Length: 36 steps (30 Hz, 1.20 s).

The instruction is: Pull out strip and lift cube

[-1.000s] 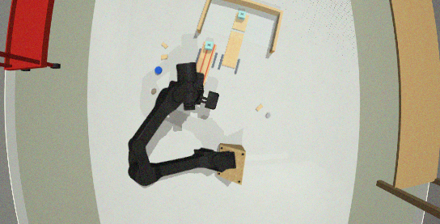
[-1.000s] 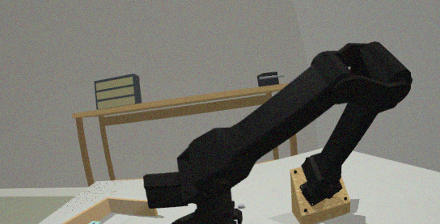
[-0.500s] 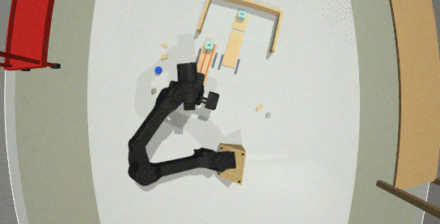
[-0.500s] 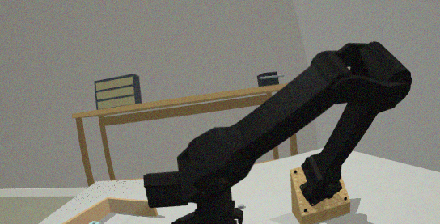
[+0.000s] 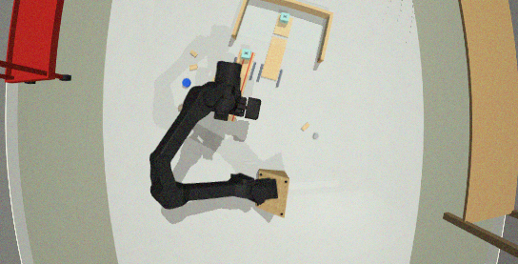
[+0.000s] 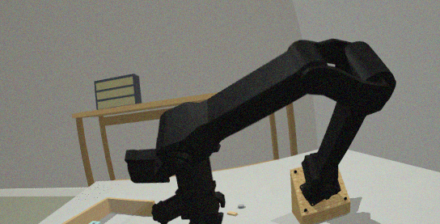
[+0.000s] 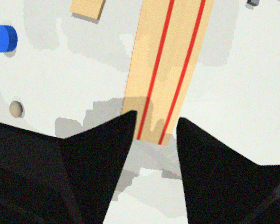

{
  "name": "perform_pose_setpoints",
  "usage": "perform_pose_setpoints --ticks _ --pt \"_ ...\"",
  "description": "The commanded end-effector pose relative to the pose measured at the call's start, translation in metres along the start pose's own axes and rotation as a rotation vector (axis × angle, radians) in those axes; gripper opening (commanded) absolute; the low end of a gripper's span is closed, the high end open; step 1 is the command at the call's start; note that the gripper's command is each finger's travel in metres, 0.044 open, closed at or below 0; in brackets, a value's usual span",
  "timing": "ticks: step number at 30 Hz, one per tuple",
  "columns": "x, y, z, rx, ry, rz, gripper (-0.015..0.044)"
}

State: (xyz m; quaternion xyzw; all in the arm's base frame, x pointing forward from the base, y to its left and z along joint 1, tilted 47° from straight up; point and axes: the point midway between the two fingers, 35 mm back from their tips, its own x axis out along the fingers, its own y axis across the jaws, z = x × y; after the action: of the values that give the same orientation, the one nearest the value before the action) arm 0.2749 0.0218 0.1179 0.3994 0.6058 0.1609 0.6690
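The strip with red lines [image 5: 249, 66] [image 7: 161, 75] lies on the table. It carries a teal cube [image 5: 246, 53] with a dark mark on its far end. My gripper [image 7: 156, 119] is open, with its fingertips on either side of this strip's near end; the arm hides it in the top view. The plain strip shows as a long piece [image 5: 274, 58] and a short far piece [image 5: 282, 29] with a gap between them. A second teal cube [image 5: 285, 17] with a dark mark sits on the short piece. The marks are too small to read.
A wooden three-sided wall [image 5: 290, 5] [image 6: 131, 206] stands around the plain strip's far end. Low grey-blue rails [image 5: 252, 71] [image 5: 279, 78] flank the strips. A blue disc [image 5: 187, 82] [image 7: 5, 38], small wood blocks [image 5: 193, 67] [image 5: 305, 127] and a grey piece [image 5: 315, 135] lie around.
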Motion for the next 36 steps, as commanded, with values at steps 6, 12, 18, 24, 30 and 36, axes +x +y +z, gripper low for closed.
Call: perform_pose_setpoints --ticks 6,12,18,24,30,36 --pt "-0.004 -0.003 0.033 -0.036 -0.002 0.002 0.0368" --pt "-0.006 -0.005 0.055 -0.037 -0.002 0.002 0.0440" --pt "-0.009 -0.007 0.077 -0.038 -0.003 0.002 0.0440" --pt "-0.012 -0.008 0.099 -0.039 -0.004 0.002 0.0440" --pt "-0.014 -0.009 0.121 -0.040 -0.005 0.002 0.0440" --pt "-0.018 -0.010 0.143 -0.040 -0.005 0.001 0.0440"
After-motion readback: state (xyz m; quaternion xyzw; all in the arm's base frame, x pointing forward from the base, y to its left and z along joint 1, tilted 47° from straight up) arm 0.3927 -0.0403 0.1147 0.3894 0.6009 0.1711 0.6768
